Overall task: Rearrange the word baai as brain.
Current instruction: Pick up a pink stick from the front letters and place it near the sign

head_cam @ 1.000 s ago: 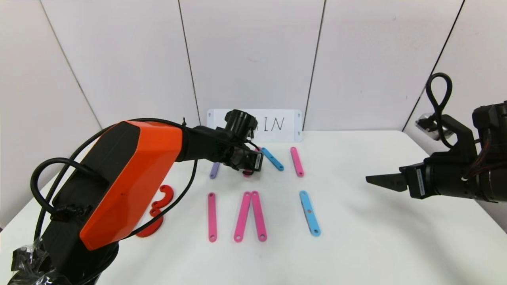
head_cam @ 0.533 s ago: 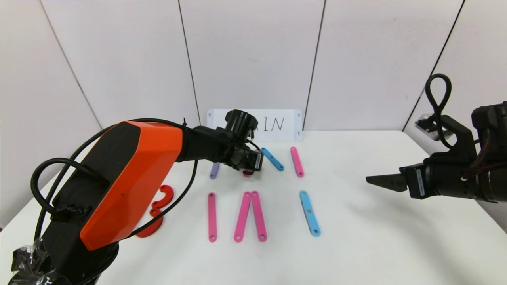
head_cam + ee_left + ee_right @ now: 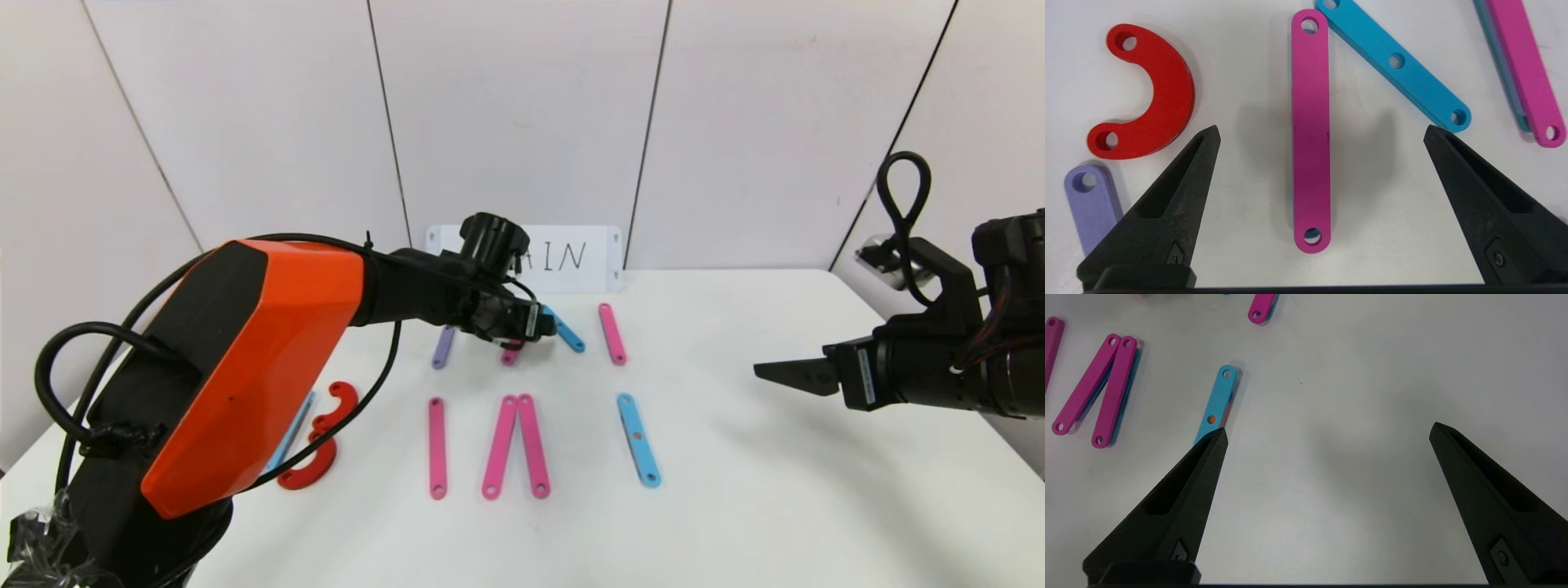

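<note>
We saw the white table [image 3: 775,506] carrying the letter pieces before the BRAIN card [image 3: 571,257]. Our left gripper [image 3: 1322,134] hovered in front of the card with fingers spread wide, empty, straddling a pink bar [image 3: 1310,130]. Its wrist view revealed a red curve [image 3: 1153,94] beside that bar, plus a blue bar [image 3: 1392,61] and a purple bar [image 3: 1092,200]. Our right gripper [image 3: 1327,435] hung spread and empty, well right of the card.
</note>
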Tool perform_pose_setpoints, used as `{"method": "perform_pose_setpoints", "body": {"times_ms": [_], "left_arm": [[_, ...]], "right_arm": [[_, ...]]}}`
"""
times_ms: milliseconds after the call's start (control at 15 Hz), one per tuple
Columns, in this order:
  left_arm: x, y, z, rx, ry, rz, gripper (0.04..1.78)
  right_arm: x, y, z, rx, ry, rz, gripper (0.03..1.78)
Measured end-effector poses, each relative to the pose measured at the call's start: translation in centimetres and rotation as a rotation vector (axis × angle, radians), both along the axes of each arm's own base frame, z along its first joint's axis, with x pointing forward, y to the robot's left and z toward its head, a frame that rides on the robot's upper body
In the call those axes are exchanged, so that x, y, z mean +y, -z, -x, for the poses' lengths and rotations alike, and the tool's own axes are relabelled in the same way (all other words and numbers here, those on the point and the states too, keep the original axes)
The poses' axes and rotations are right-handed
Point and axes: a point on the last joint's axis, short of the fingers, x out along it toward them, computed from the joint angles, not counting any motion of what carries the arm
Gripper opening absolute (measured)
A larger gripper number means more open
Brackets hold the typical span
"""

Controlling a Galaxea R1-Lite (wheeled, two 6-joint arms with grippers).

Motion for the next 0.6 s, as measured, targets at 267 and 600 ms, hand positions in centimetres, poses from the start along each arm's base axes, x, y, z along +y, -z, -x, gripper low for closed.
{"method": "perform_pose_setpoints", "body": {"times_ms": [267,600], "left_arm": [[2.1,-2.9,1.0,0.026,-0.046,-0.004,1.75],[5.6,-6.0,4.6,0.112,-0.214,-0.088,1.75]], "right_arm": [[0.0,0.0,0.0,0.0,0.001,-0.001,1.73],[0.0,0.1,0.0,0.005,0.002,-0.002,1.73]]}}
